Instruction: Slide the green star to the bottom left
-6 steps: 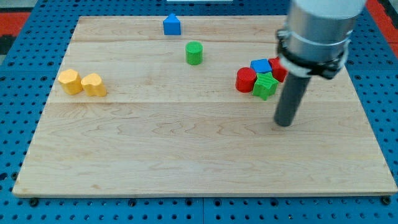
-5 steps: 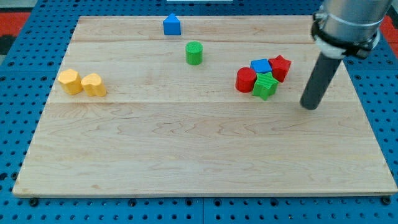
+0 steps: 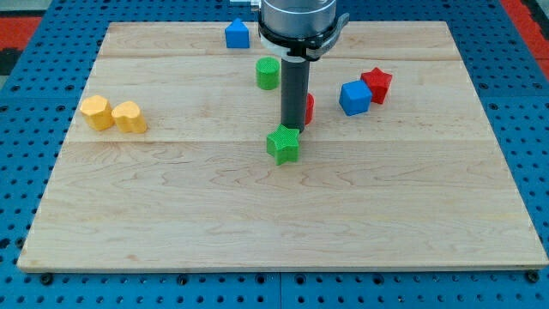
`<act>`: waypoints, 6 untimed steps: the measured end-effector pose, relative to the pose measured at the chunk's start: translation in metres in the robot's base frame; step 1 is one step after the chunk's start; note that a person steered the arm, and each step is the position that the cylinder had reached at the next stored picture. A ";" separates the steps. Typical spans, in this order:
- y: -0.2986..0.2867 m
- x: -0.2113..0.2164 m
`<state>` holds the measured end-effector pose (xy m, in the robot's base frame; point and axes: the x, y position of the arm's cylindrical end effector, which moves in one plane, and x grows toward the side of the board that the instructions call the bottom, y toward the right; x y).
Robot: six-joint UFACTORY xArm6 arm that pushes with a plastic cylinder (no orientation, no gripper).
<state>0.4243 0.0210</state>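
Near the board's (image 3: 103,215) middle sits the green star (image 3: 282,144), with my tip (image 3: 292,127) touching it at its 12 o'clock edge, a red block (image 3: 308,108) half hidden behind the rod, which carries no jaws.

The board (image 3: 171,215) lies flat, filling most of the view. My tip (image 3: 294,127) stands near the board's middle, touching the top edge of the green star (image 3: 283,144), which lies just below it. A red block (image 3: 308,107), shape unclear, sits directly behind the rod, at its right side. Just left of the rod's upper part stands the green cylinder (image 3: 268,73); further up, near the top edge, the blue block (image 3: 238,34). To the right lie the blue cube (image 3: 354,97) and the red star (image 3: 377,84), touching. Far left, two yellow blocks (image 3: 112,113) sit side by side.
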 end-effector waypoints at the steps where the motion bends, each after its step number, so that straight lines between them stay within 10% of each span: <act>1: 0.000 0.000; 6: -0.021 0.057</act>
<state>0.4816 0.0005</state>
